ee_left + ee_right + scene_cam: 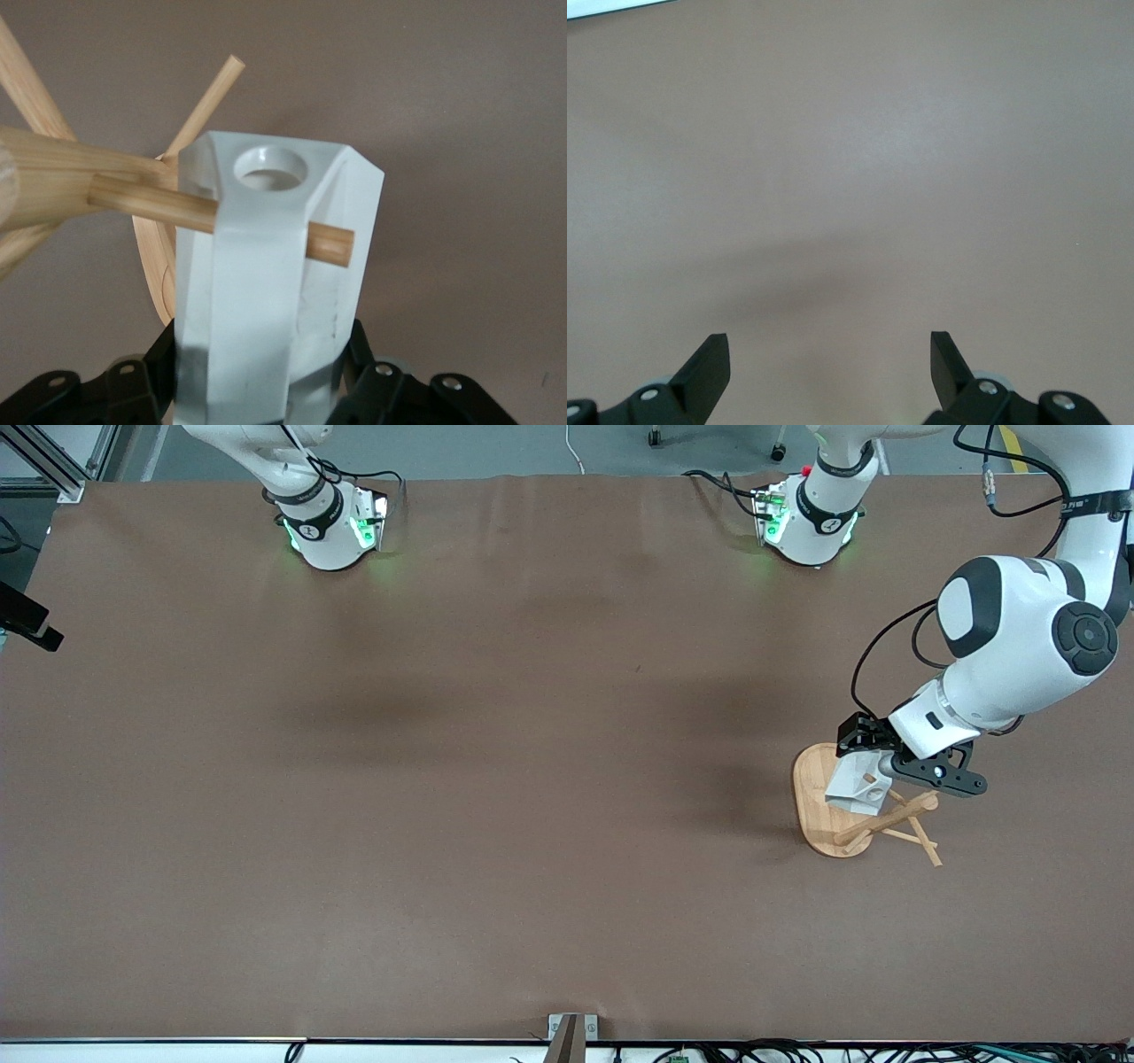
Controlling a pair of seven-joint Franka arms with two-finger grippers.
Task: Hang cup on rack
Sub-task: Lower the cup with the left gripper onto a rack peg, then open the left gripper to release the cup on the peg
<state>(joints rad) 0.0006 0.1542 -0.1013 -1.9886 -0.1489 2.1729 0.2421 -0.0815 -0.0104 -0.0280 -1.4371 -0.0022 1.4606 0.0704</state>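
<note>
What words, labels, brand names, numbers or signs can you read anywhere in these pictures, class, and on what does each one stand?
None can be read.
Left arm: small marking on the black band near its upper link, too small to read.
Arm bases at the table's robot side: a small round symbol on each black ring, no letters legible.
Cup, rack, table: no print visible.
Right wrist view: bare table and the right gripper, no text.
</note>
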